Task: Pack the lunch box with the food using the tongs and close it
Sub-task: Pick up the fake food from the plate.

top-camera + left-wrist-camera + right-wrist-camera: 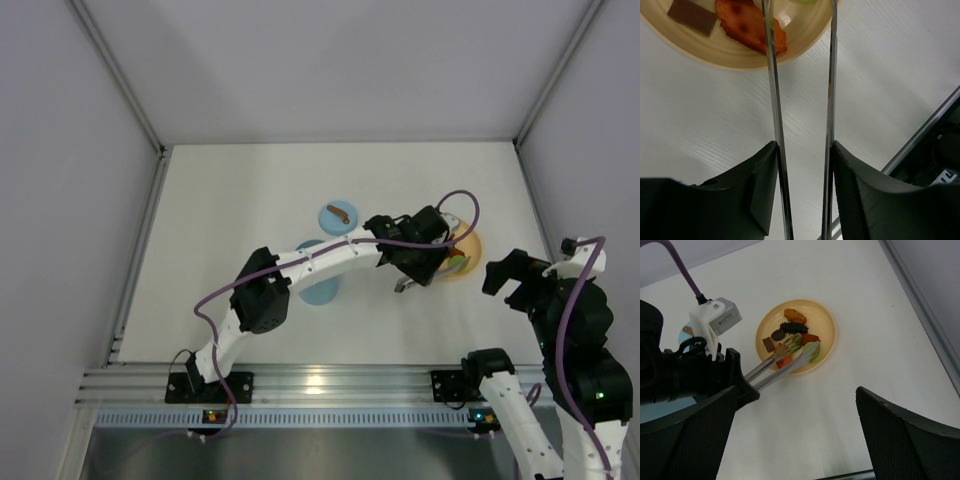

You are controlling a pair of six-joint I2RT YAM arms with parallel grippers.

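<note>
one tub [320,292], one lid [338,216], one plate [826,316], one tongs [830,100].

White table [250,200], pale grey walls [330,60]

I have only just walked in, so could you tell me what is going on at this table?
The left gripper is clamped on the tongs and has reached across so that their tips sit over the yellow plate, among the food pieces. Whether a piece is pinched cannot be told. The light blue tub stands open, and its lid lies flat on the table just beyond it. The right gripper hangs open and empty to the side of the plate.
</note>
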